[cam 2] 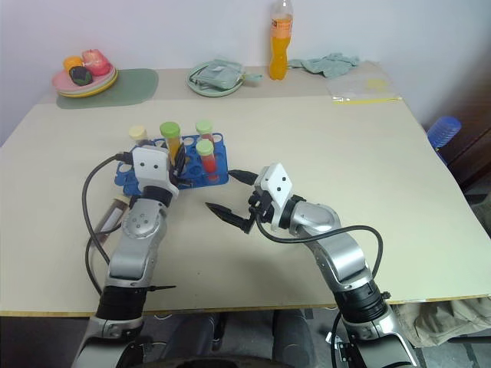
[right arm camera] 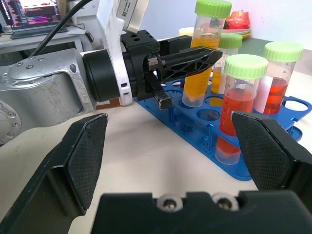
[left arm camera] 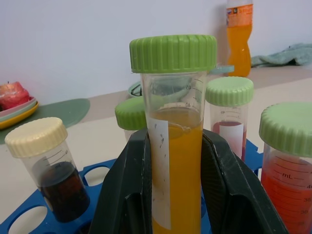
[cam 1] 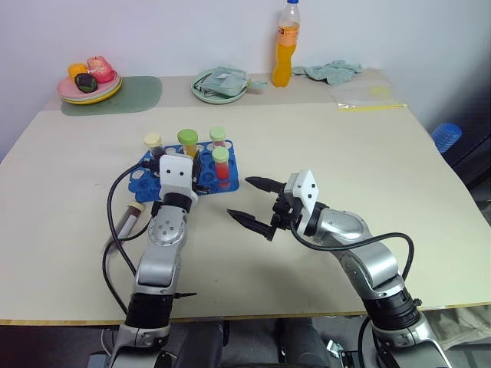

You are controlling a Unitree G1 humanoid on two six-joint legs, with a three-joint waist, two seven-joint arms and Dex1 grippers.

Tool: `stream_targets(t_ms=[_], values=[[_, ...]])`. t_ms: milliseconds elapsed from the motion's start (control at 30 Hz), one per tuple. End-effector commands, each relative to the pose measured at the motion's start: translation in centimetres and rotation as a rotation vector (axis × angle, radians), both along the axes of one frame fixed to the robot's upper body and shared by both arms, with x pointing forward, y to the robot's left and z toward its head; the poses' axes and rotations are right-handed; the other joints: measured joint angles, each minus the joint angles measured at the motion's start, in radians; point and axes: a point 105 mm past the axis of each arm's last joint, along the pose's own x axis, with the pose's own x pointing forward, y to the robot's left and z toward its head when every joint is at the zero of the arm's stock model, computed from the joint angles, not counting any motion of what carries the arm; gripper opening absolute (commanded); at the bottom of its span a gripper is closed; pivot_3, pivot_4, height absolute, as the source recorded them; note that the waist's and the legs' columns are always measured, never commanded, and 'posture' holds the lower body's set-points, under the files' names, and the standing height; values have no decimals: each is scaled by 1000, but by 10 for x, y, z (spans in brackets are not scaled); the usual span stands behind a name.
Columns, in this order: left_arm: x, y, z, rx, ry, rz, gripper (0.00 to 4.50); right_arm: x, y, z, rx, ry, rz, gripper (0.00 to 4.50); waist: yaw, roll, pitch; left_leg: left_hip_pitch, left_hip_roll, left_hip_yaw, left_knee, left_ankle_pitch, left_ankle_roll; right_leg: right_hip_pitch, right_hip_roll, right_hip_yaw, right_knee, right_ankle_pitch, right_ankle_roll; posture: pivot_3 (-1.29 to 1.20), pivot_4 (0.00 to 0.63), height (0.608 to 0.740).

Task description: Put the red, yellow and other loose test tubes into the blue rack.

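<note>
Orange liquid fills the tube (left arm camera: 173, 146) that the left gripper (cam 1: 189, 162) has clamped between its jaws, green cap up, standing over the blue rack (cam 1: 147, 182) near the middle of the table (cam 1: 345, 146). In the right wrist view its base looks not yet down in a hole. The tube looks close to upright, and that's the thing to protect now: keep it vertical, lower it straight until it stops, and only then let the jaws part. Opening early, or with a tilt, could tip it against its neighbours.

Those neighbours sit close. Two red-filled tubes with green caps (right arm camera: 243, 92) stand in the rack just beside it, and a cream-capped dark one (left arm camera: 53, 175) on the other side, so the jaws should open gently and back straight out without brushing any cap.

Over to the right gripper (cam 1: 255, 205): jaws spread wide, holding nothing, hovering above the table just beside the rack. One more loose tube (cam 1: 132, 217) lies on the table by the left arm, waiting its turn.
</note>
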Motion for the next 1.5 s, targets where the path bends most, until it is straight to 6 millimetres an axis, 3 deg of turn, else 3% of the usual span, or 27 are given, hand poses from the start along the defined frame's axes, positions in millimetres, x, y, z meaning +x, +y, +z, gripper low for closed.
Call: stream_targets(t_ms=[33, 633, 767, 867, 967, 1100, 1233, 1367, 1500], values=[[-3, 3, -1, 2, 9, 11, 804, -4, 4, 11, 36, -33, 21, 4500, 0, 0, 0, 0, 0, 0, 0, 0, 0, 0, 0, 0, 0, 0, 0, 0, 150, 740], [-5, 0, -5, -34, 29, -26, 804, -7, 7, 10, 37, -26, 34, 4500, 0, 0, 0, 0, 0, 0, 0, 0, 0, 0, 0, 0, 0, 0, 0, 0, 150, 740], [-5, 1, -4, -43, 22, -25, 2790, -7, 7, 10, 36, -27, 33, 4500, 0, 0, 0, 0, 0, 0, 0, 0, 0, 0, 0, 0, 0, 0, 0, 0, 150, 740], [-11, 6, 10, -71, -36, -32, 4272, -6, 6, 11, 34, -29, 31, 4500, -1, 0, 0, 0, 0, 0, 0, 0, 0, 0, 0, 0, 0, 0, 0, 0, 150, 740], [-20, 14, 31, -94, -117, -40, 4272, -7, 6, 11, 33, -28, 30, 4500, -3, 0, 0, 0, 0, 0, 0, 0, 0, 0, 0, 0, 0, 0, 0, 0, 150, 740], [-38, 39, 78, -113, -245, -49, 4272, -7, 5, 10, 31, -24, 29, 4500, -12, 0, 0, 0, 0, 0, 0, 0, 0, 0, 0, 0, 0, 0, 0, 0, 150, 740], [-41, 65, 109, -152, -217, -66, 4396, -7, 4, 10, 28, -19, 40, 4500, -16, 0, 0, 0, 0, -1, -1, 0, 0, 0, 0, -1, 0, 0, 0, 0, 150, 740], [-35, 93, 108, -109, 66, -37, 4396, -7, 5, 10, 26, -18, 58, 4500, -22, 0, 0, 0, 1, -2, -1, 0, 0, 0, 1, -1, 1, 0, 0, 0, 150, 740], [-42, 124, 94, 90, 402, 96, 4396, -6, 6, 10, 27, -16, 72, 4500, -31, -1, 1, 0, 1, -2, -1, 0, 0, -1, 3, 0, 2, 0, 0, 0, 150, 740]])
